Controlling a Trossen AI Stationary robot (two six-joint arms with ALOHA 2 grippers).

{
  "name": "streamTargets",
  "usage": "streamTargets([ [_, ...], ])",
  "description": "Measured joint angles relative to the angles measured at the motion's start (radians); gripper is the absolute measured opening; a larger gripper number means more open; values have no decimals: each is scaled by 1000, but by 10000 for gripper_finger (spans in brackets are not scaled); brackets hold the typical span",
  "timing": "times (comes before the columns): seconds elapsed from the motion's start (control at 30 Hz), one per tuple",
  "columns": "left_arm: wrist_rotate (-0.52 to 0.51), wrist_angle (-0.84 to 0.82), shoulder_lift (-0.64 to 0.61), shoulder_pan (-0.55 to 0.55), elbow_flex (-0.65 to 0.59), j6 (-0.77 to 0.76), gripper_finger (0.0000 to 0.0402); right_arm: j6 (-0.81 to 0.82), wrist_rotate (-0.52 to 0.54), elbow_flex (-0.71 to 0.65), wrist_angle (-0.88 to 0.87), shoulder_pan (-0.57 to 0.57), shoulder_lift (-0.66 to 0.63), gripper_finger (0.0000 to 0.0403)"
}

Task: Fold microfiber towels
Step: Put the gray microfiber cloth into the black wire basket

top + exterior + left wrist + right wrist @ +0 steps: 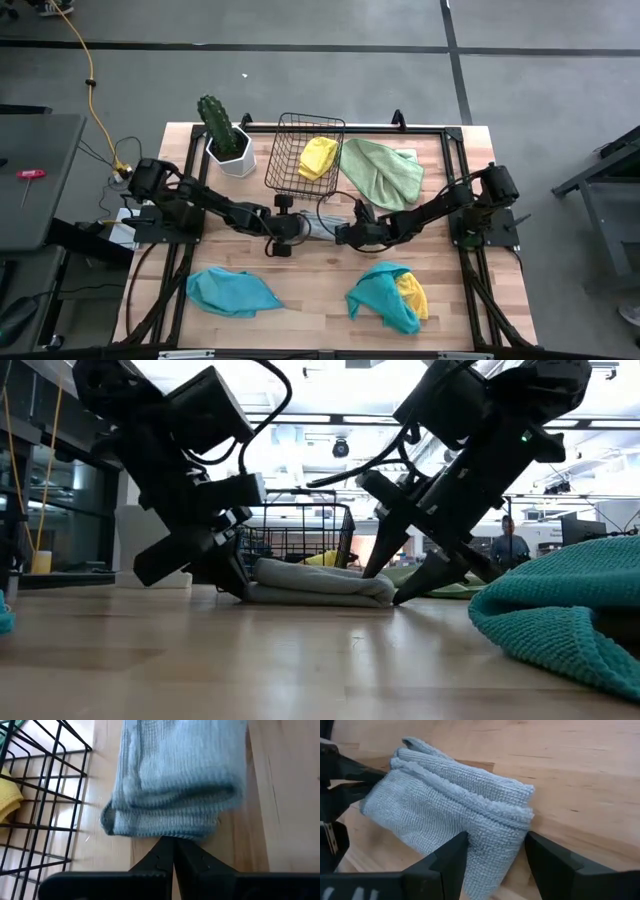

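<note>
A folded grey towel (318, 228) lies flat on the table's middle, between my two grippers. My left gripper (173, 841) is shut, with its tips at the towel's left end; it also shows in the high view (292, 236). My right gripper (495, 840) is open and slants down over the towel's right end, one finger on each side of it; it also shows in the high view (346, 233). The towel shows as a flat stack of layers in the low view (320, 585). My left gripper's shut fingertips (170, 845) meet the folded edge at the grey towel's left end (172, 834), coming low and slanting from the table's left. Whether they pinch any cloth I cannot tell. The towel lies flat on the table. My right gripper's open fingers (452, 857) stand on either side of the towel's right end (492, 832), slanting down from the table's right. Whether they touch it I cannot tell.
A black wire basket (290, 150) at the far middle holds a yellow towel (318, 157). A light green towel (380, 168) lies to its right, a cactus in a white pot (225, 135) to its left. A teal towel (230, 292) lies near left; teal (378, 298) and yellow (412, 295) towels near right.
</note>
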Motion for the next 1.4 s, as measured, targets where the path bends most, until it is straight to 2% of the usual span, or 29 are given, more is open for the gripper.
streamTargets([
  [0.5,110,49,-9,-44,-3,-140,0,-9,-3,1,33,-5,11,193],
  [0.63,143,83,-9,-60,-4,-150,0,-71,-7,0,48,-5,12,193],
  [0.87,134,96,-8,-69,-4,-153,0,-138,-12,0,47,-5,13,189],
  [1.0,121,67,-31,-69,-6,-152,0,-212,-12,0,31,-5,15,149],
  [1.1,118,-28,-84,-69,2,-150,0,-280,-19,0,15,-5,15,86],
  [1.2,106,-131,-190,-70,24,-151,0,-368,-31,0,16,-6,14,18],
  [1.4,83,-239,-464,-104,18,-150,0,-561,-104,0,5,1,-33,4],
])
